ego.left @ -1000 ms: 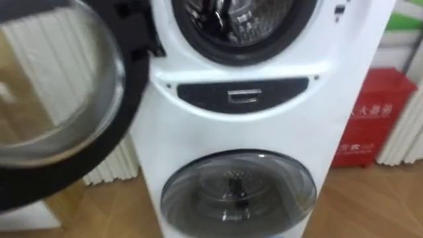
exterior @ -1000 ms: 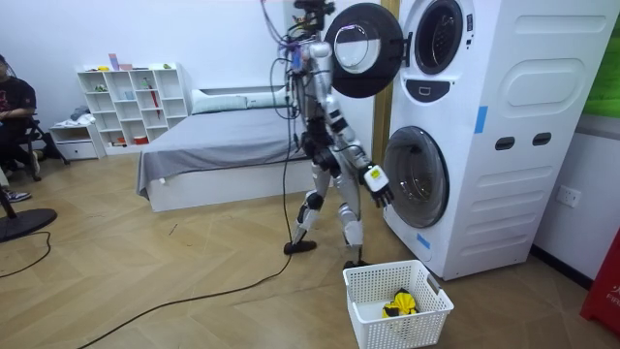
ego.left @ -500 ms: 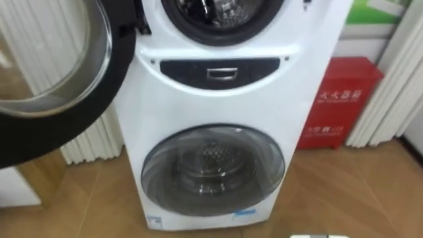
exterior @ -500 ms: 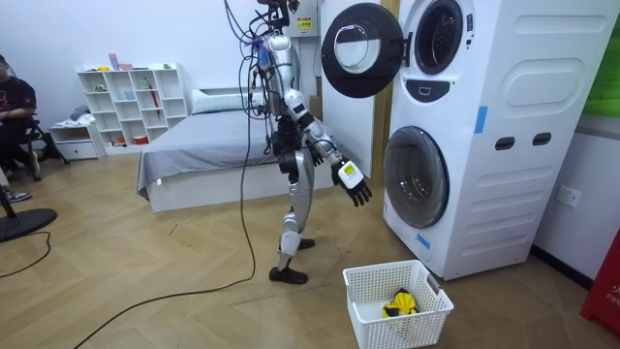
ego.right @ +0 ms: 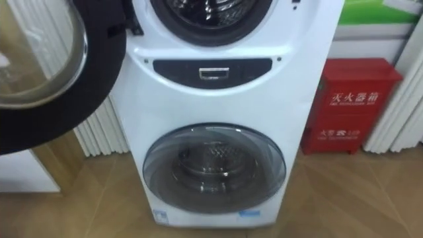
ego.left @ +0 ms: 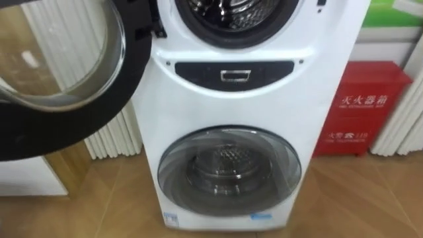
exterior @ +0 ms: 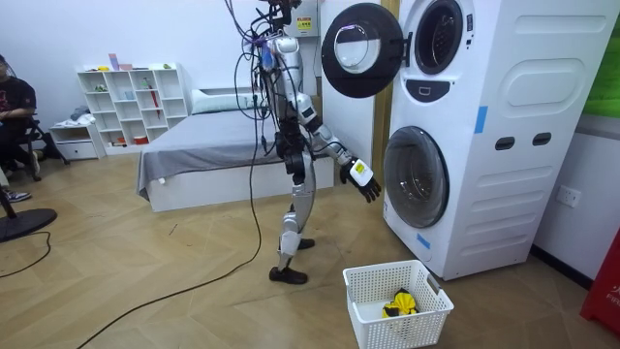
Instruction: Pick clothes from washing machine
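1. The right robot hand (exterior: 362, 180) is held out toward the washing machine (exterior: 484, 145), just short of its front; the fingers are loosely spread and nothing is grasped.
2. One yellow-and-dark garment (exterior: 398, 305) is seen in the white basket (exterior: 407, 328) on the floor at the washing machine's foot; whether clothes are left in the upper drum (ego.left: 234, 10) cannot be told, as only bare metal is made out there.
3. The upper door (ego.left: 99, 125) is swung wide open on the robot's left of the washing machine's front; an arm raised carelessly could be knocked against its black rim.
4. The drum mouth is set high on the washing machine; a reach begun from a step back would probably fall short, and the fingers could be closed on nothing.
5. The basket lies close before the washing machine; it could be kicked or stepped into as the gap is closed.
6. The lower door (ego.left: 229, 170) is shut, so nothing juts out low on the washing machine.
7. Room to the washing machine's right is closed off by a red cabinet (ego.left: 360, 109); open wooden floor (exterior: 145, 281) is left behind the robot, away from the washing machine.
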{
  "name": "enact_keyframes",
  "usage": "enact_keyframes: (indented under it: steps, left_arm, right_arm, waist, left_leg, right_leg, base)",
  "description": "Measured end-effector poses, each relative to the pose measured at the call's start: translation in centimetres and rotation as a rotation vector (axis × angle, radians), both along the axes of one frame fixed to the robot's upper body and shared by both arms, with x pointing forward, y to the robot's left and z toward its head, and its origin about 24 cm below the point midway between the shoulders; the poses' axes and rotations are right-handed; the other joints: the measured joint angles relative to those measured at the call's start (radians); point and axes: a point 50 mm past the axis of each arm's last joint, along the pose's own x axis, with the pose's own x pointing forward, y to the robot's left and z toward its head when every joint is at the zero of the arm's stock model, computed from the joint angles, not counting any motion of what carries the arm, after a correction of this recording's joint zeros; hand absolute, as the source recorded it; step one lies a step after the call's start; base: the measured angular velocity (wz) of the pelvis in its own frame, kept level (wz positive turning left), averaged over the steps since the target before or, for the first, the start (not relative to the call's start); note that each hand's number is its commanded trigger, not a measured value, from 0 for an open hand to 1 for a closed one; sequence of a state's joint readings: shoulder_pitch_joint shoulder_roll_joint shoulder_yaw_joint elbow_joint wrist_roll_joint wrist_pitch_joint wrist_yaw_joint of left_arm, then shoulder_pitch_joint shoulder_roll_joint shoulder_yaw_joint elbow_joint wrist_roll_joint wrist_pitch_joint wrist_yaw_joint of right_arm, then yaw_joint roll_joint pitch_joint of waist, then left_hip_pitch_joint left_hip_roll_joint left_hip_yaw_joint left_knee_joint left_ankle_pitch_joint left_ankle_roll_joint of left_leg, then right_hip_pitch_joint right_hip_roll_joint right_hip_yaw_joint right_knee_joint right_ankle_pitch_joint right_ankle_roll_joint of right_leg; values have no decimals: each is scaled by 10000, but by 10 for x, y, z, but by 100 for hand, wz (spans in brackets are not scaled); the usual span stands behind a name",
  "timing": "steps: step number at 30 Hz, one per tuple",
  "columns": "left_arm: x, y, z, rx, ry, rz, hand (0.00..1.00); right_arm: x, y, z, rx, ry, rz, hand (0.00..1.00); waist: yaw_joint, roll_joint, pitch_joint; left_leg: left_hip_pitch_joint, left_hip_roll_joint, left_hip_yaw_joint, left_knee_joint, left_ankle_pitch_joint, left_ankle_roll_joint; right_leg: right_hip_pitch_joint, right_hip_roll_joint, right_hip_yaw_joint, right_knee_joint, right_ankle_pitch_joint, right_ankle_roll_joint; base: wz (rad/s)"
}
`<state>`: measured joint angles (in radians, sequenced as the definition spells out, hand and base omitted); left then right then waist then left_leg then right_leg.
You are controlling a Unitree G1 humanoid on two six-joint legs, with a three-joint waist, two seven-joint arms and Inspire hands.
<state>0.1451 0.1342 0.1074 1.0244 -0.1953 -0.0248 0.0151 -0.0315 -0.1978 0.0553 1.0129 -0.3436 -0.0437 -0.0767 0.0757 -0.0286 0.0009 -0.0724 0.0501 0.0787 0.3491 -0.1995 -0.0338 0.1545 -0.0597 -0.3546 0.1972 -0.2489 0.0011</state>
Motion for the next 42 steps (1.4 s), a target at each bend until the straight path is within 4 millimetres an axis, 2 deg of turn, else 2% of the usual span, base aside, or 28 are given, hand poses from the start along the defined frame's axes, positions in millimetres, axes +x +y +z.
enact_keyframes:
  steps: [3, 5, 8, 11, 15, 16, 19, 21, 24, 27, 32, 37, 39, 42]
  left_arm:
    - [-9, 5, -1, -257, -130, 1221, 0]
    - [-15, 12, 0, -219, -158, 2136, 0]
    - [-20, 23, 3, 73, -321, 3703, 0]
    - [-9, 40, 12, 453, -1165, 5414, 0]
    - [11, 63, 33, 1186, -2733, 7036, 0]
    - [14, 65, 36, 1316, -2892, 7085, 0]
    - [37, 77, 61, 1855, -4272, 7285, 0]
    - [55, 89, 87, 2434, -5573, 7172, 0]
    - [65, 106, 111, 3158, -6490, 7050, 0]
    - [71, 114, 128, 3467, -7183, 7059, 0]
    - [83, 115, 153, 3543, -8352, 6650, 0]
    - [93, 114, 170, 3482, -9208, 6142, 0]
    - [101, 109, 187, 3323, -10054, 5557, 0]
    - [108, 104, 202, 3018, -10911, 4696, 0]
  right_arm:
    - [-6, -2, -1, -30, 30, -172, 0]
    - [-9, -4, -2, -97, -3, -315, 0]
    - [-21, -10, -2, -372, -78, -786, 0]
    - [-17, -13, 1, -444, -315, -882, 0]
    - [-17, -20, 6, -736, -602, -885, 0]
    - [-16, -20, 7, -761, -631, -886, 0]
    - [-18, -19, 11, -883, -923, -648, 0]
    - [-18, -18, 15, -1019, -1124, -418, 0]
    - [-20, -18, 16, -1104, -1159, -248, 0]
    - [-26, -19, 15, -1137, -945, -69, 0]
    - [-31, -19, 13, -959, -607, 173, 0]
    - [-30, -19, 15, -1275, -361, 834, 0]
    - [-30, -19, 14, -1238, -215, 980, 0]
    - [-30, -19, 14, -1164, -142, 1033, 0]
  waist:
    - [68, -49, -27]
    - [117, -88, 58]
    - [153, -81, 76]
    - [218, 7, 103]
    - [407, 185, 12]
    - [406, 201, 5]
    - [441, 261, -1]
    - [443, 278, -8]
    - [443, 408, -52]
    - [430, 536, -85]
    - [593, 638, -74]
    - [576, 713, -35]
    - [575, 742, -20]
    - [599, 808, -57]
  left_leg:
    - [122, -124, -81, -120, -1, 1]
    - [279, -175, -135, -208, -2, 2]
    - [466, -274, -251, -435, -3, 3]
    - [498, -312, -259, -508, 2, 10]
    - [508, -370, -297, -513, 2, 13]
    - [511, -382, -299, -523, 3, 15]
    - [474, -463, -410, -597, 46, 86]
    - [469, -505, -486, -637, 66, 119]
    - [478, -531, -513, -669, 90, 160]
    - [494, -624, -511, -781, 147, 249]
    - [494, -680, -510, -792, 165, 285]
    - [476, -668, -511, -733, 167, 294]
    - [431, -667, -517, -722, 175, 307]
    - [353, -665, -460, -734, 195, 338]
  right_leg:
    - [267, -38, -156, -260, 13, 49]
    - [426, -59, -204, -275, 24, 68]
    - [564, -118, -315, -278, 40, 94]
    - [553, -146, -321, -282, 49, 110]
    - [556, -204, -321, -277, 58, 124]
    - [556, -216, -324, -275, 60, 128]
    - [553, -265, -551, -272, 76, 157]
    - [562, -278, -572, -268, 101, 200]
    - [567, -296, -574, -273, 160, 299]
    - [531, -388, -572, -281, 158, 304]
    - [506, -449, -525, -271, 173, 336]
    - [517, -438, -445, -272, 180, 348]
    - [494, -437, -472, -273, 179, 350]
    - [379, -446, -392, -264, 175, 359]
  base:
    - [18]
    - [11]
    - [15]
    - [2]
    - [0]
    - [0]
    - [14]
    - [11]
    - [1]
    - [0]
    - [-2]
    - [0]
    - [0]
    - [-6]
